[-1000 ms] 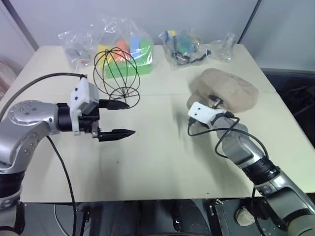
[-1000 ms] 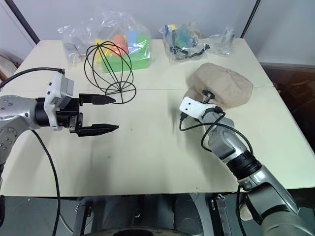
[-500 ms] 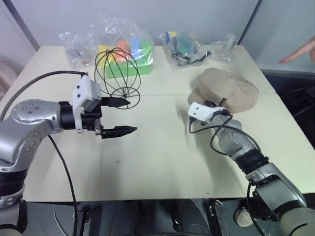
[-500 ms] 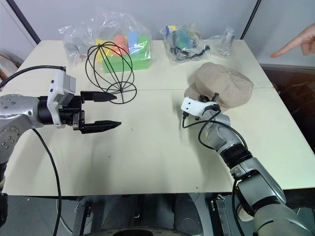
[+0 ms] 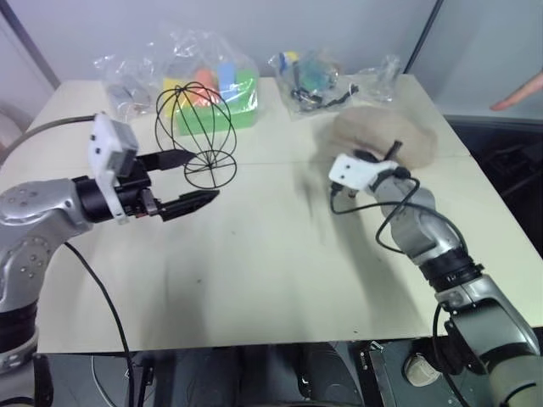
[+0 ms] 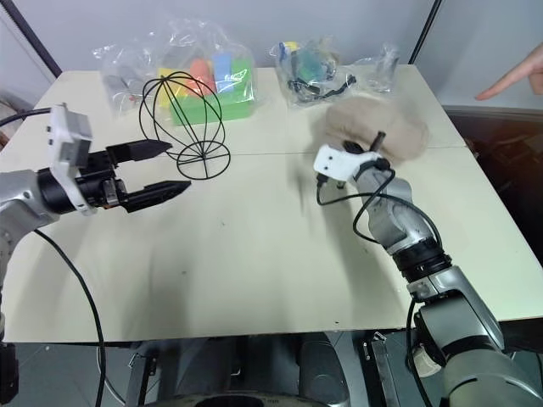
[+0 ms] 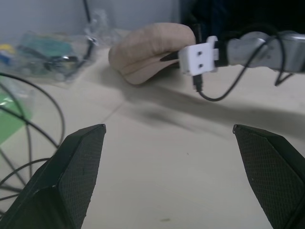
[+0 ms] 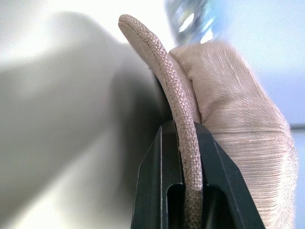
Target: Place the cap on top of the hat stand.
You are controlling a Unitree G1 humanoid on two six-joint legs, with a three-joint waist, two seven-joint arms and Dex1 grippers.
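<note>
The beige cap (image 5: 377, 133) hangs a little above the table at the right, its puffy crown toward the far side. My right gripper (image 8: 184, 128) is shut on the cap's brim, which runs up between the two black fingers (image 8: 157, 157). The black wire hat stand (image 5: 197, 131) stands upright on the table at the back left. My left gripper (image 5: 202, 175) hovers open just in front of the stand, pointing right toward the cap (image 7: 152, 47), with nothing between its fingers (image 7: 78, 167). Some of the stand's wires (image 7: 28, 143) show beside the left gripper.
Along the far edge of the table (image 5: 254, 271) lie clear bags: one with colourful blocks (image 5: 222, 85) right behind the stand, one with cables (image 5: 318, 76), a small one (image 5: 127, 89) at the left. A person's hand (image 5: 522, 91) points in from the right edge.
My right gripper went from open to shut on the cap's brim and lifted the cap off the table. The left gripper drifted left and up. A person's hand came into view at the right.
</note>
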